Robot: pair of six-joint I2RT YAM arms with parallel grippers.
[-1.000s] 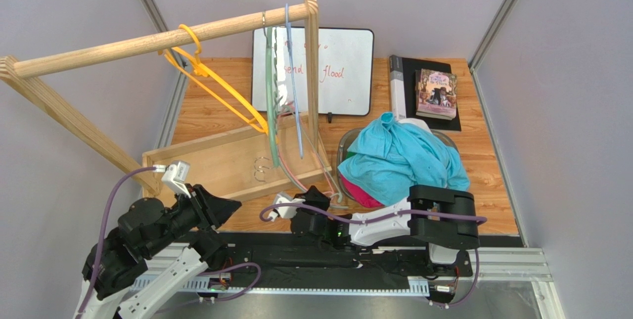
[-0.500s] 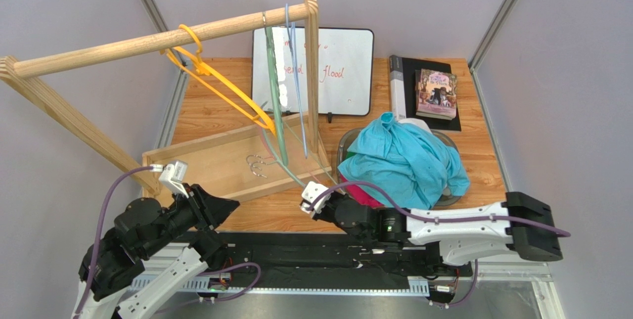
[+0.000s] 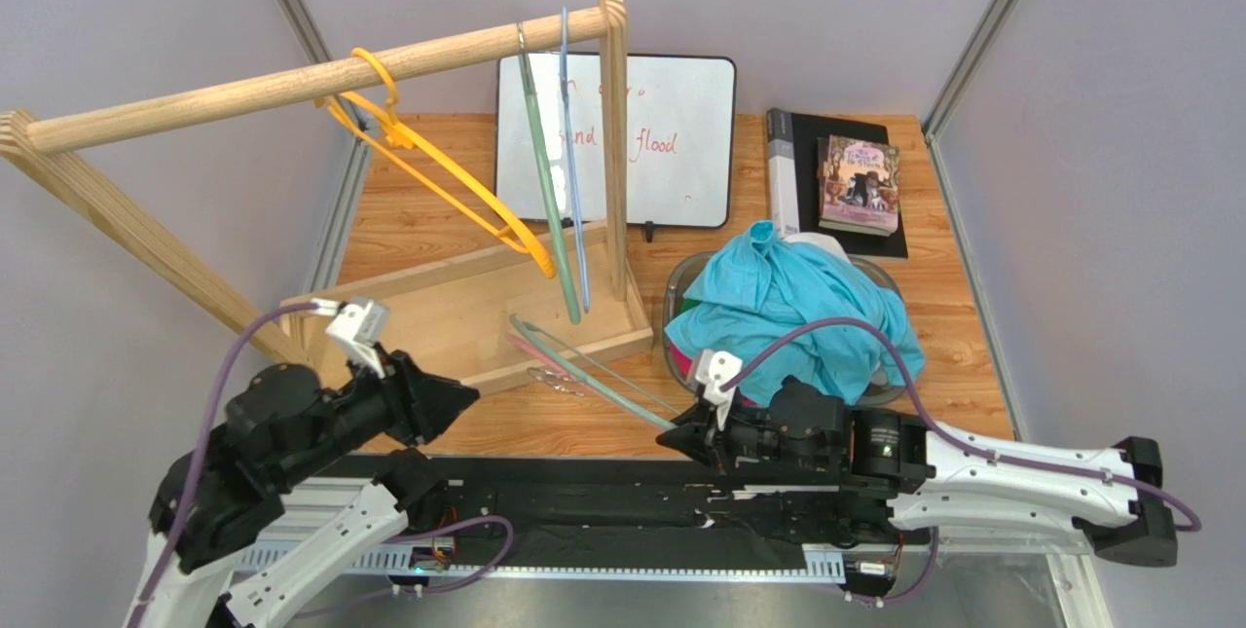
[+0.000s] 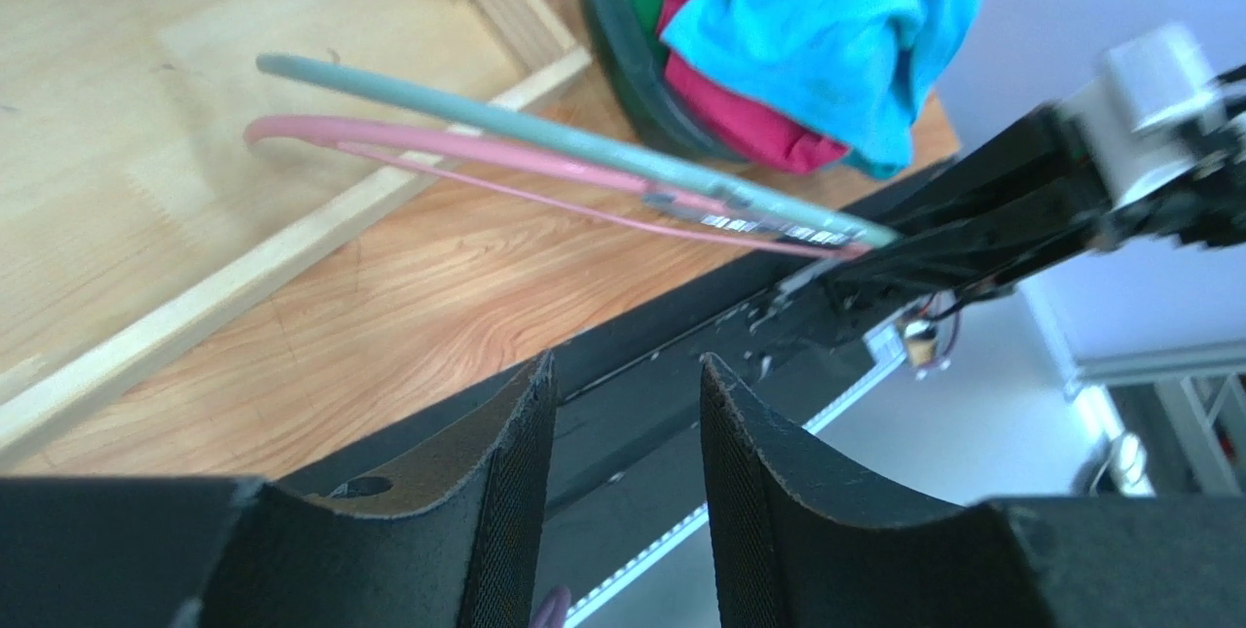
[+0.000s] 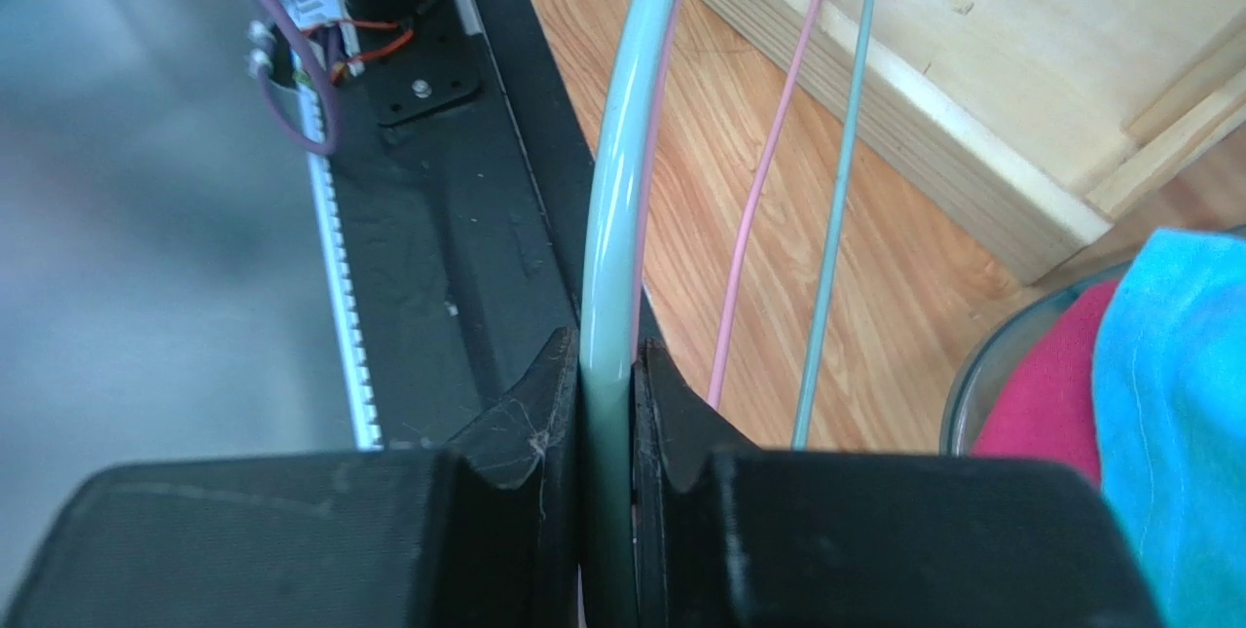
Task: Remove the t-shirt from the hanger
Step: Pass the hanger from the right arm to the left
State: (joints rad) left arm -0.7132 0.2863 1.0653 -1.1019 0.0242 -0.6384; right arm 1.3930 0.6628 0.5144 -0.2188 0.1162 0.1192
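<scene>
Only thing we can actually read is the whiteboard (image 3: 666, 132): red handwriting, looks like "send flood". The book (image 3: 857, 184) cover's lettering is too small for us.

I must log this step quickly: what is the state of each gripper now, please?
Left gripper: open, holding nothing.
Right gripper: closed on the pale green hanger.

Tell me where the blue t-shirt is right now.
In the top view the t-shirt lies heaped in the bowl, right of the wooden tray and in front of the book.
</scene>
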